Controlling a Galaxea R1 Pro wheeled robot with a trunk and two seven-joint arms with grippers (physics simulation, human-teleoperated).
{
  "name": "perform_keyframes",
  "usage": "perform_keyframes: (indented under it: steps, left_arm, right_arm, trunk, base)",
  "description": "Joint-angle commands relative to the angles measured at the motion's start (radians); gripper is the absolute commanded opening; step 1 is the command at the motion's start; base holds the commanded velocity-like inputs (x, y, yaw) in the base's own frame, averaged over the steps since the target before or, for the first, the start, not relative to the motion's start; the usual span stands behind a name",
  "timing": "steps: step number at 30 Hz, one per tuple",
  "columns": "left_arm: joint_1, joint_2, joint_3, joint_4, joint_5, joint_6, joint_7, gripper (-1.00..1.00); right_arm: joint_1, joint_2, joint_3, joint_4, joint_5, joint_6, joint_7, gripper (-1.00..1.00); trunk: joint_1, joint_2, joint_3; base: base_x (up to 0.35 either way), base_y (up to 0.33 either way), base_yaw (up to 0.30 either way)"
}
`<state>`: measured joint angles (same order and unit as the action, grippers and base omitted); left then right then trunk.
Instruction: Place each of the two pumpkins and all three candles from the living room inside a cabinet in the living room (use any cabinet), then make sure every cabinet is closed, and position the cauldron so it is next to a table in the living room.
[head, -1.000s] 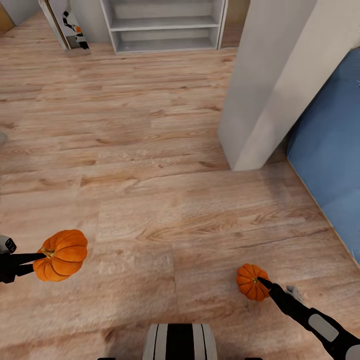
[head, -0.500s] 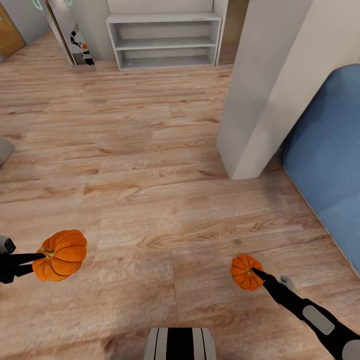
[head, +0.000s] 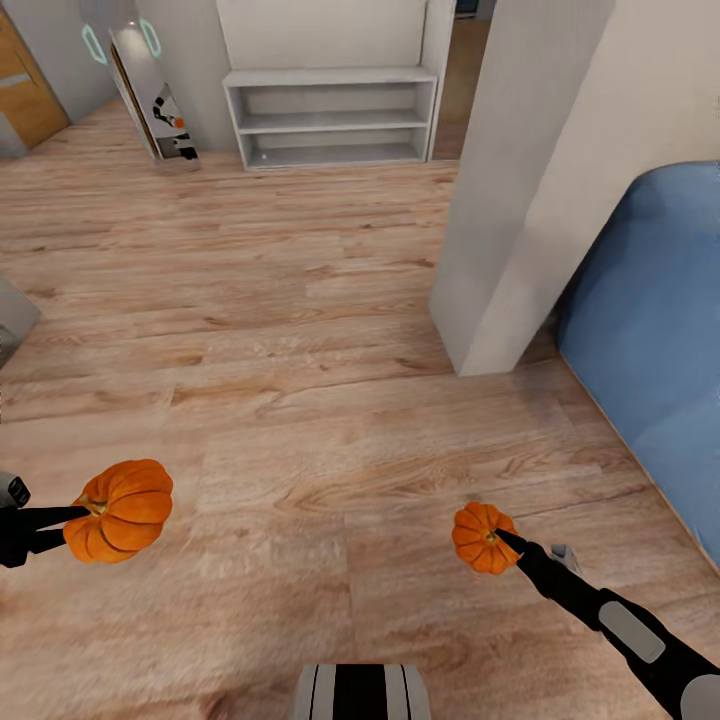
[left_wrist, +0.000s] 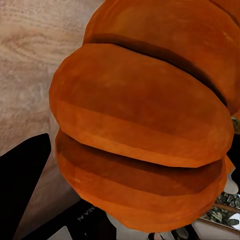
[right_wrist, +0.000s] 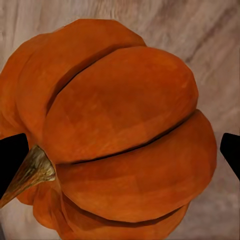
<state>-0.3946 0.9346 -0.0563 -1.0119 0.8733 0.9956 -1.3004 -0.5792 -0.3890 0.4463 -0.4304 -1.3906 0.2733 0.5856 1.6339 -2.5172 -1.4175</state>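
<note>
Two orange ribbed pumpkins are carried above the wooden floor. My left gripper (head: 78, 515) is shut on the stem side of the bigger-looking pumpkin (head: 122, 510) at the lower left of the head view; that pumpkin (left_wrist: 145, 120) looms large in the left wrist view. My right gripper (head: 503, 541) is shut on the other pumpkin (head: 480, 537) at the lower right; up close this pumpkin (right_wrist: 120, 135) shows its brown stem (right_wrist: 30, 172). Candles, cabinet, cauldron and table are out of view.
A pale wall pillar (head: 520, 190) stands ahead to the right, with a blue sofa or bed (head: 650, 340) beyond it. A grey open shelf unit (head: 330, 115) and a mirror (head: 150, 95) line the far wall. A grey object's corner (head: 12, 315) sits at the left edge.
The whole head view has shifted: the shelf, pillar and blue furniture slid down the picture as the camera moved. Both pumpkins stay held; the right one sits slightly higher and further left in the picture.
</note>
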Motion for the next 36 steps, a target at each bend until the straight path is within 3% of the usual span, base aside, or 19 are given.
perform_keyframes:
  steps: [1, 25, 36]
  left_arm:
    - [-0.001, 0.001, -0.004, 0.001, 0.002, 0.005, 0.001, -1.00]
    - [-0.001, 0.004, -0.007, 0.001, 0.004, 0.005, 0.000, -1.00]
    - [-0.001, 0.007, -0.007, 0.001, 0.004, 0.005, 0.001, -1.00]
  right_arm:
    - [-0.001, -0.001, 0.006, 0.001, -0.010, 0.004, 0.002, -1.00]
    - [-0.001, -0.001, 0.006, 0.001, -0.011, 0.007, -0.007, -1.00]
    - [-0.001, -0.001, 0.006, 0.001, -0.012, 0.000, 0.000, -1.00]
  trunk:
    - [-0.001, 0.000, 0.003]
    - [-0.011, 0.006, 0.096]
    - [-0.016, 0.008, 0.139]
  base:
    - [0.000, 0.000, 0.000]
    - [-0.001, 0.000, 0.000]
    - [-0.251, 0.000, -0.032]
